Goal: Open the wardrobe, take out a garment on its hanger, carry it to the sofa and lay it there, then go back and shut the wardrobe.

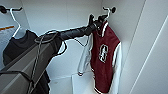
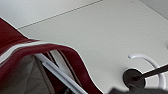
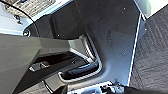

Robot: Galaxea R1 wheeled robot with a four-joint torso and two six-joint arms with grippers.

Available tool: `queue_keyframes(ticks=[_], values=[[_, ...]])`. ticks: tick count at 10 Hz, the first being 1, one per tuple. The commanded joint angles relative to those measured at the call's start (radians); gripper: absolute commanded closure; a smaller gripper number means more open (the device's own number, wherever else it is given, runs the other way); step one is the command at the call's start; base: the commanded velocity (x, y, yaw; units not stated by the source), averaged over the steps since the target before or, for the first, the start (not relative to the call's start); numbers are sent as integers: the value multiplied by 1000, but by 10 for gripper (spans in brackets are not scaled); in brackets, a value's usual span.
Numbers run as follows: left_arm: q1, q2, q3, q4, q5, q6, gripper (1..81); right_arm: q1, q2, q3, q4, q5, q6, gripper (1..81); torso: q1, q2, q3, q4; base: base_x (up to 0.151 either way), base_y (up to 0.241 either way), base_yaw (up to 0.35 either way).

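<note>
I am looking into the open white wardrobe. The maroon garment with white sleeves hangs at the right on its white hanger, whose hook sits over a dark rail end. My left arm reaches in from the left, and my left gripper is at the jacket's collar, right by the hanger's neck. The left wrist view shows, close up, the striped collar, a white hanger arm and the hook by the round rail mount.
A black T-shirt hangs on another white hanger at the left of the wardrobe. A white step or box sits on the wardrobe floor below the jacket. The white door stands at the right. Grey carpet lies beside my base.
</note>
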Motion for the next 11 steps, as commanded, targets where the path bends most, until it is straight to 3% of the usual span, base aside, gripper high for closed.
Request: queue_keyframes(ticks=[1, 8, 9, 11], values=[[-225, -15, -22, 39, -95, 10, 10, 19, 19, 10, -2, -61, -5, 10, 0, 0, 0, 0, 0, 0, 0], [-259, -3, -50, 118, -86, 10, 10, 19, 23, 4, -2, -62, -5, 10, 0, 0, 0, 0, 0, 0, 0], [-262, -3, -45, 120, -85, 10, 811, 17, 23, 4, -2, -62, -5, 10, 0, 0, 0, 0, 0, 0, 0], [-263, -16, -27, 120, -85, 7, 811, 17, 23, 4, -2, -62, -5, 10, 0, 0, -1, 0, 0, 0, 0]])
